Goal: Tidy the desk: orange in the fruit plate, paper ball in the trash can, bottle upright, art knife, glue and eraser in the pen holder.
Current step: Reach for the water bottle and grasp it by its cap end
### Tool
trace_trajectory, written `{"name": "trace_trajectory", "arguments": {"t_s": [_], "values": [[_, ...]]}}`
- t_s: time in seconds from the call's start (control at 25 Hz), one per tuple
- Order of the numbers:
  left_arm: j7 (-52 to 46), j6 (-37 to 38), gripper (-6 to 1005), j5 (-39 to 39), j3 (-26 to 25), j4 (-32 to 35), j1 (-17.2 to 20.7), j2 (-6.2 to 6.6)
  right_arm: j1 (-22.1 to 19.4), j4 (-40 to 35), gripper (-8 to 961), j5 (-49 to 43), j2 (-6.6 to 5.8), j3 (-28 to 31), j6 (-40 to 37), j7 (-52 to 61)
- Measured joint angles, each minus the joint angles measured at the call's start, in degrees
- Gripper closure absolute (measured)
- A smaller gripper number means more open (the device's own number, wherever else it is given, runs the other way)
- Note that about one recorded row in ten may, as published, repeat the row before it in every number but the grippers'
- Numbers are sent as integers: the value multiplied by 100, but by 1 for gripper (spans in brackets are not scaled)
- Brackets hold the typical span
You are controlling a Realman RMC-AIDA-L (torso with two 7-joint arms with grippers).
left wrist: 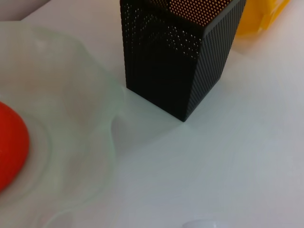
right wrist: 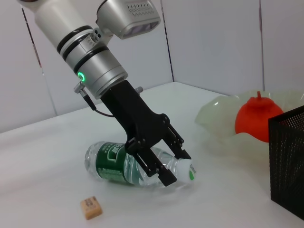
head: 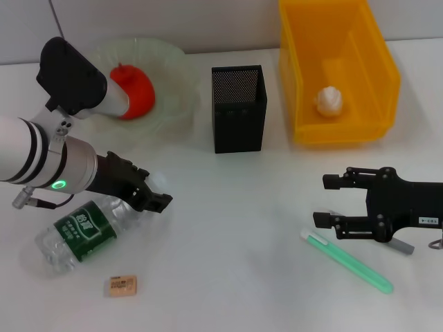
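The left gripper (head: 154, 196) is down at the neck end of the bottle (head: 76, 234), which lies on its side on the table (head: 228, 277). From the right wrist view its fingers sit spread on either side of the cap and neck — not yet pinched on, as far as I can see.

The risk, to my eye, is the bottle itself: it is round, clear and smooth, and held only near the cap it could roll away as the fingers close, or swing and slip when it is tipped up. If it is let go before the base sits flat, it would likely topple again. A rolling bottle could also knock the eraser (head: 120, 285), which lies just beside its fat end.

The right gripper (head: 331, 201) hovers open and empty just above the green knife (head: 346, 261) lying on the table — a thin, flat thing that could skid out of a pinch.

The orange (head: 135, 91) already sits in the pale plate (head: 173, 69). The paper ball (head: 329, 101) is in the yellow bin (head: 339, 69). The black mesh pen holder (head: 238, 107) looks empty, though I can't see its bottom. I can't spot any glue.
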Motion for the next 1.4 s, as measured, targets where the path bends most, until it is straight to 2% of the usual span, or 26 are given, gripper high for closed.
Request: {"name": "trace_trajectory", "arguments": {"t_s": [1.4], "values": [[72,-35,397,179,39,-70,-102,0,49,73,211,2,7,-26,-32,0]]}}
